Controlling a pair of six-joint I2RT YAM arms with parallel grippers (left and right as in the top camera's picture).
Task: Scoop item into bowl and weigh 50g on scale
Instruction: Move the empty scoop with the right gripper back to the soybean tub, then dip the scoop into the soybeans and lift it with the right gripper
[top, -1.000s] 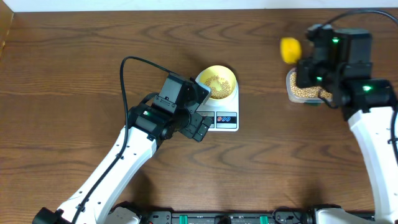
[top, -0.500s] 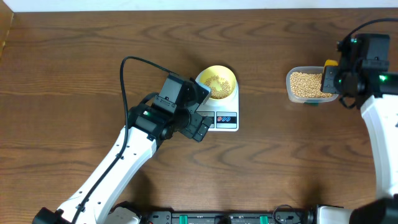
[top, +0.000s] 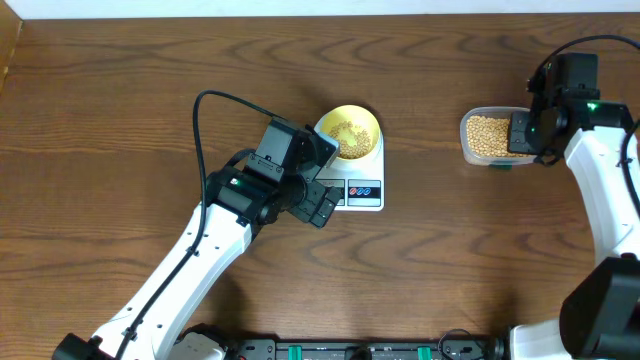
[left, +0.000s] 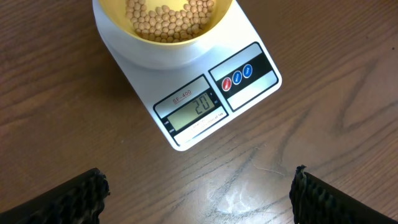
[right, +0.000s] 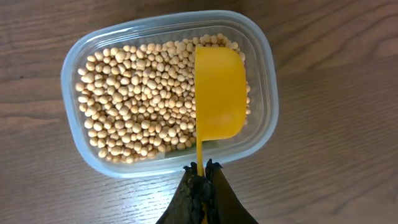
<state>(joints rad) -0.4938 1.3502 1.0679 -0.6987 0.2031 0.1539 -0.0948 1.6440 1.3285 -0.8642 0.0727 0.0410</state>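
The pale yellow bowl stands on the white scale and holds a layer of tan beans. The scale's display reads 20. My left gripper hangs open just in front of the scale, with nothing between its fingers. My right gripper is shut on the thin handle of a bright yellow scoop. The scoop lies over the right half of the beans in a clear container, smooth outer side up.
Bare brown wood surrounds the scale and the container. The left arm's black cable loops up to the left of the scale. The table's far edge runs along the top of the overhead view.
My right arm came down to the container's right side. The scoop, raised beyond the container a second ago, now sits over the beans. The left arm has not moved.
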